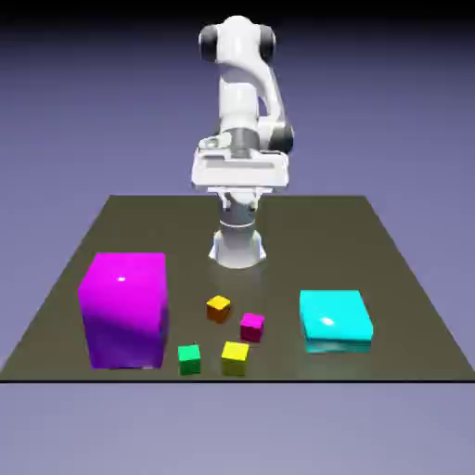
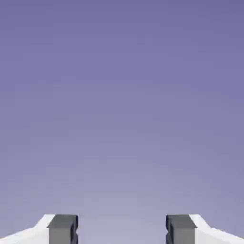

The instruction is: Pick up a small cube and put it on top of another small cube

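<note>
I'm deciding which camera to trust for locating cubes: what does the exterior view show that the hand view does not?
Only the exterior view shows the dark table, the white arm, the big magenta cube, the flat cyan block, and the tiny orange, magenta-pink, green and yellow cubes. Both views show the claw; the hand view shows it close up, its grey fingertips wide apart, holding nothing. Both share the plain blue-violet backdrop.

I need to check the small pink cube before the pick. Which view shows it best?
The exterior view. The small pink cube sits in plain sight among the other little cubes, beside the orange cube. The hand view shows none of it, only the backdrop and the open tool.
</note>
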Controlling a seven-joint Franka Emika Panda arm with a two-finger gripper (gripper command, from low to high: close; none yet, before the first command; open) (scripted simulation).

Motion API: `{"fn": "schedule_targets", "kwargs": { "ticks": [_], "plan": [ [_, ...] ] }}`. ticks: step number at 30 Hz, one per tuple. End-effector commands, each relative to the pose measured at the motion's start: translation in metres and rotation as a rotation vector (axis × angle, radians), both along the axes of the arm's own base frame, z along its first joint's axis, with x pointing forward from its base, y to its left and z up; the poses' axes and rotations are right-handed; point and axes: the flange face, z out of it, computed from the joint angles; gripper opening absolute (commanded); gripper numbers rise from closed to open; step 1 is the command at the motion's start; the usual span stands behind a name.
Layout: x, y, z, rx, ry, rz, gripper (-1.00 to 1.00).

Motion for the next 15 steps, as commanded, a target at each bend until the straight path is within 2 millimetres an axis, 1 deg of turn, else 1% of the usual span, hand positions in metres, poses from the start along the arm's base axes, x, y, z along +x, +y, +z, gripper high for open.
{"fn": "schedule_targets", "kwargs": {
  "ticks": [1,5,8,11,15],
  "plan": [
    [0.005,0.004,-0.013,-0.029,0.044,0.050,0.00],
    [0.018,0.020,-0.067,-0.147,0.213,0.260,0.00],
    [0.022,0.031,-0.109,-0.237,0.337,0.427,0.00],
    [0.023,0.041,-0.151,-0.329,0.459,0.599,0.00],
    [0.016,0.051,-0.204,-0.451,0.620,0.835,0.00]
  ]
}}
